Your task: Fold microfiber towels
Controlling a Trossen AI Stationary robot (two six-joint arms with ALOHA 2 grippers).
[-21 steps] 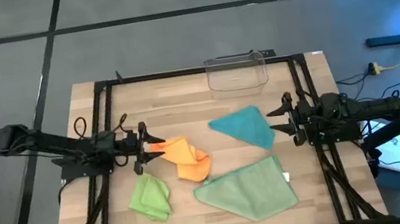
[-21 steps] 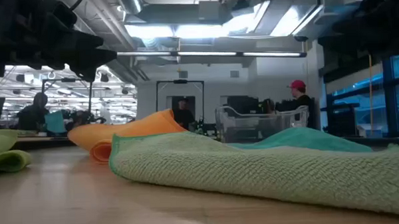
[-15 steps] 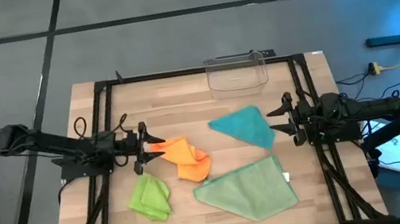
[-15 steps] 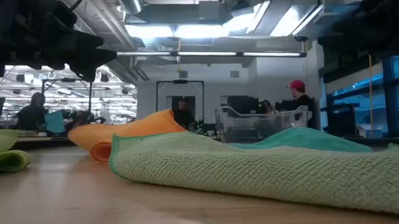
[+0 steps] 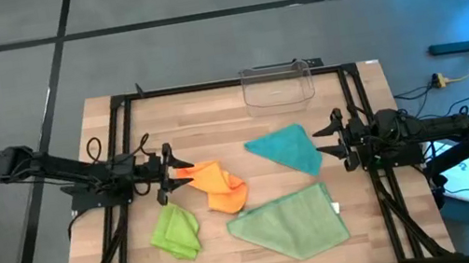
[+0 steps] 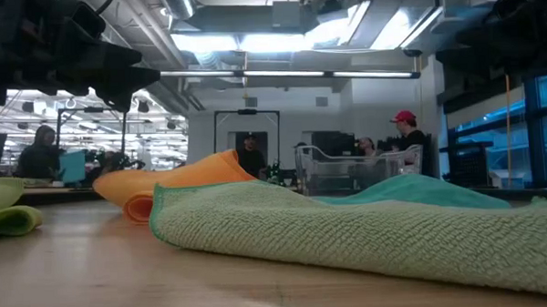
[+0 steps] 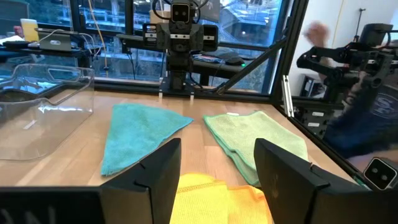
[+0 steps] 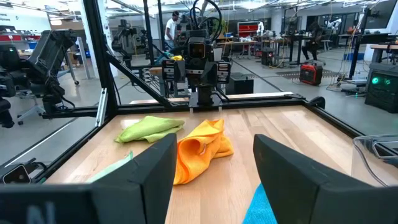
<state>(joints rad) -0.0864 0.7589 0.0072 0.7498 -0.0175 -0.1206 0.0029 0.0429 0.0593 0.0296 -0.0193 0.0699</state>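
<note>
The pale sage green towel is lying nearest to the low camera, a thick cloth with a coarse looped weave and a rounded folded edge. In the high view it is spreading as a large slanted square, forward and to the side of the right gripper. The lime green towel is sitting crumpled in a small soft heap, just beside and a little in front of the left gripper.

The left gripper is hanging well above the wooden slat table, its dark fingers standing wide apart and holding nothing. The orange towel is lying bunched directly ahead of it, one pointed corner lying well below the fingertips. The cloth is smooth and rolled at one edge.

The right gripper is facing the left one across the table, its jaws also spread wide and empty. The teal towel is lying flat just ahead of it, in a triangle-like shape with a fine nap.

Farthest away, the clear plastic bin is standing at the back edge, rounded and glossy.
</note>
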